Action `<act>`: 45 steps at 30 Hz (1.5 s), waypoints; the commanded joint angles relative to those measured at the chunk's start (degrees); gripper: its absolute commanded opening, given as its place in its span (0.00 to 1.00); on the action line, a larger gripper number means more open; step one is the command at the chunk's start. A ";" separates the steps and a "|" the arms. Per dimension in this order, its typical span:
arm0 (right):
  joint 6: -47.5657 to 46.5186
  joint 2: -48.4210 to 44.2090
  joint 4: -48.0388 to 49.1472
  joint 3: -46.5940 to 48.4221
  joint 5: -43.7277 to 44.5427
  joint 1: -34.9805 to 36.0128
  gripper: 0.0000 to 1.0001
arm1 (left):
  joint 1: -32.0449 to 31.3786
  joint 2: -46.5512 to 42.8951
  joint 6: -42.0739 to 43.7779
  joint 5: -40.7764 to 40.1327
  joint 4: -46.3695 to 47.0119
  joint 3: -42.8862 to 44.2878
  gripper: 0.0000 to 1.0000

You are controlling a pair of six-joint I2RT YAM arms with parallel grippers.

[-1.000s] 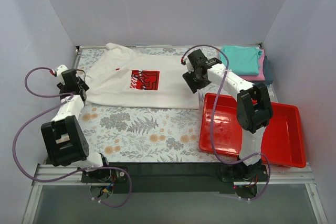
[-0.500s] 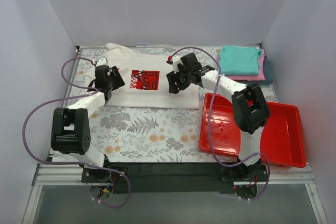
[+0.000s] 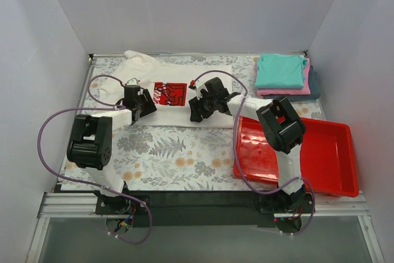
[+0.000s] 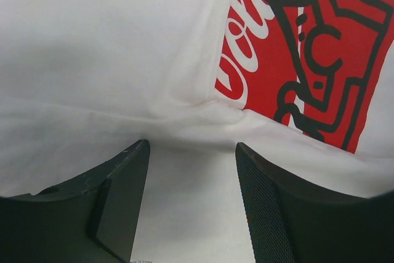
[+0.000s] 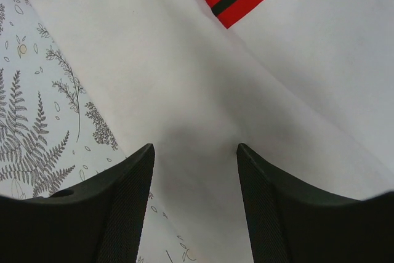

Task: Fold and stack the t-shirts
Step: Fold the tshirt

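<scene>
The white t-shirt (image 3: 206, 78) with the red logo print (image 3: 170, 90) lies spread at the back middle of the table, its left sleeve bunched at the back left. My left gripper (image 3: 144, 104) is open just left of the logo, low over the cloth (image 4: 92, 41), with the logo (image 4: 308, 53) ahead to the right. My right gripper (image 3: 196, 110) is open over the shirt's near hem, right of the logo, with white cloth (image 5: 203, 90) between its jaws. Folded teal (image 3: 280, 69), pink (image 3: 294, 90) and dark blue-grey (image 3: 314, 83) tees are stacked at the back right.
A red plastic tray (image 3: 326, 158) sits at the front right beside the right arm. The floral tablecloth (image 3: 166, 152) shows in front of the shirt and in the right wrist view (image 5: 37, 121). Grey walls close in the sides and back.
Both grippers have moved inward from the shirt's outer sides toward the logo. The shirt lies as before.
</scene>
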 commanded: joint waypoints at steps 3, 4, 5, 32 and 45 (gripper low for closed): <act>1.46 -0.42 -0.53 -5.27 1.66 2.01 0.51 | -0.40 -1.66 -2.54 0.70 -3.89 -3.22 0.54; 1.81 -0.51 -0.62 -5.71 1.83 2.09 0.51 | -0.40 -2.45 -2.98 1.05 -4.07 -3.92 0.54; 1.82 -0.59 -0.88 -6.41 1.84 2.01 0.51 | -0.40 -2.98 -3.16 1.40 -4.25 -4.62 0.54; 1.82 -13.16 -6.68 -11.79 7.11 6.05 0.51 | -5.85 -29.52 -9.15 -1.93 -6.97 -6.67 0.61; -0.47 -25.28 -6.77 -8.96 8.51 5.79 0.55 | 5.22 0.32 9.40 -2.39 -1.44 18.21 0.65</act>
